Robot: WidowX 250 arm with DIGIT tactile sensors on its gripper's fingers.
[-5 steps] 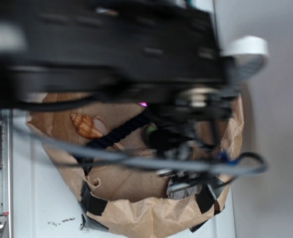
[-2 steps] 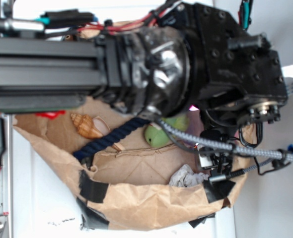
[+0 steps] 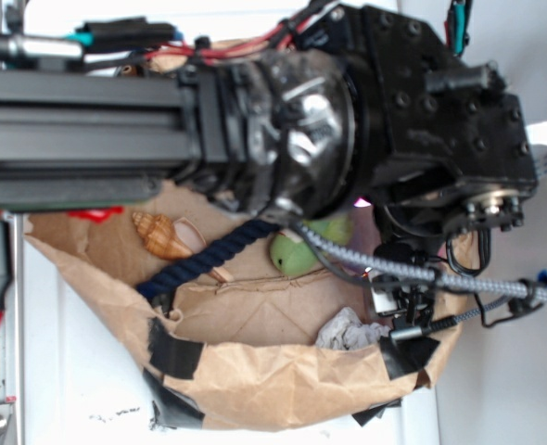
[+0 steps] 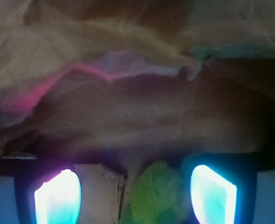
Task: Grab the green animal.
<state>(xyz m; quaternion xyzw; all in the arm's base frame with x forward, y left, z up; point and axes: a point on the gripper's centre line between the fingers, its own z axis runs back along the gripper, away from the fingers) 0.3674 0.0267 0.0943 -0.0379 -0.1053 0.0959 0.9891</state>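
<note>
The green animal (image 3: 299,252), a lime-green fuzzy plush, lies in the brown paper bag (image 3: 255,385), partly hidden.

One green animal (image 3: 298,252), one seashell (image 3: 160,235), one paper wad (image 3: 346,330).

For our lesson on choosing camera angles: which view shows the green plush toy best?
The exterior view: the green plush toy shows its rounded body inside the paper bag, though the arm covers its top. The wrist view shows only a blurred fuzzy green tuft between the glowing jaws.

No readable text, label, brand, number or sign appeared in either view; faint dark scribbles at 7 o'clock stayed illegible.
</note>
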